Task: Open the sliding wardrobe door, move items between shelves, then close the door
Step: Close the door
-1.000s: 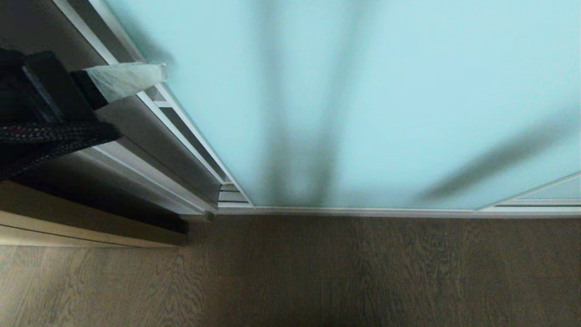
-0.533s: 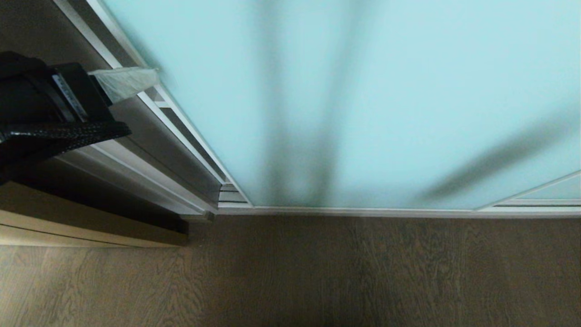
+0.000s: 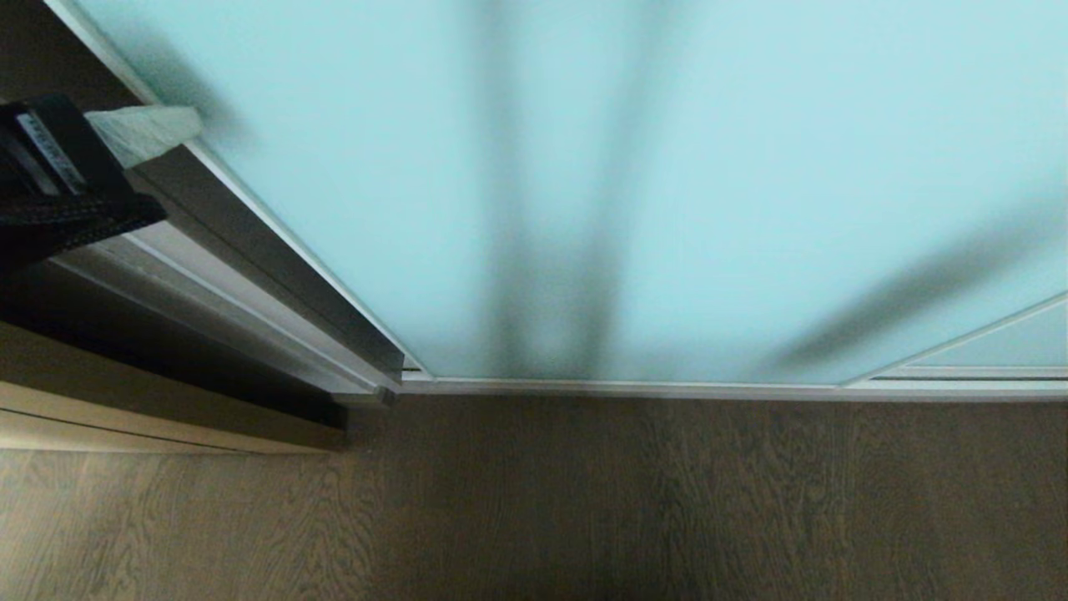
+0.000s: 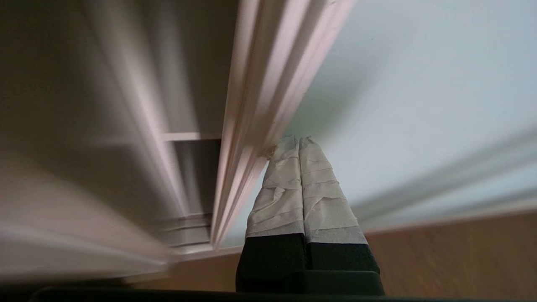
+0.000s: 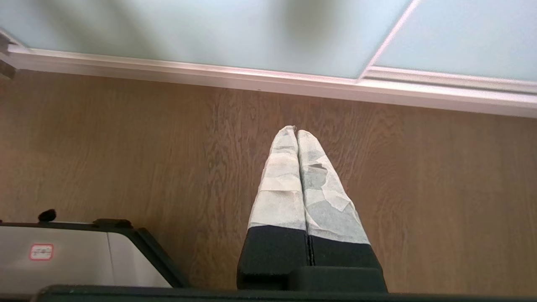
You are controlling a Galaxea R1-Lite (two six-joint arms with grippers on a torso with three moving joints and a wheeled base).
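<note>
The sliding wardrobe door (image 3: 634, 167) is a frosted pale aqua panel in a thin silver frame, and it fills most of the head view. My left gripper (image 3: 190, 125) is at the upper left, shut with nothing held. Its taped fingertips (image 4: 289, 144) rest on the glass right against the door's left frame bar (image 4: 268, 84). A narrow slot beside that bar shows a white shelf (image 4: 188, 136) inside. The items are hidden. My right gripper (image 5: 296, 130) hangs shut and empty over the wooden floor (image 5: 126, 147), below the door's bottom rail (image 5: 209, 75).
The grey wardrobe side post (image 3: 250, 275) and a light wooden board (image 3: 125, 417) stand at the left. A second glass panel (image 3: 1001, 346) overlaps at the far right. Brown wooden floor (image 3: 584, 501) runs along the front. My base's white corner (image 5: 63, 256) shows beside the right gripper.
The door has slid left with my left gripper against its frame. The gap at the wardrobe's left side, with the floor track showing, has nearly shut. The right arm has not moved.
</note>
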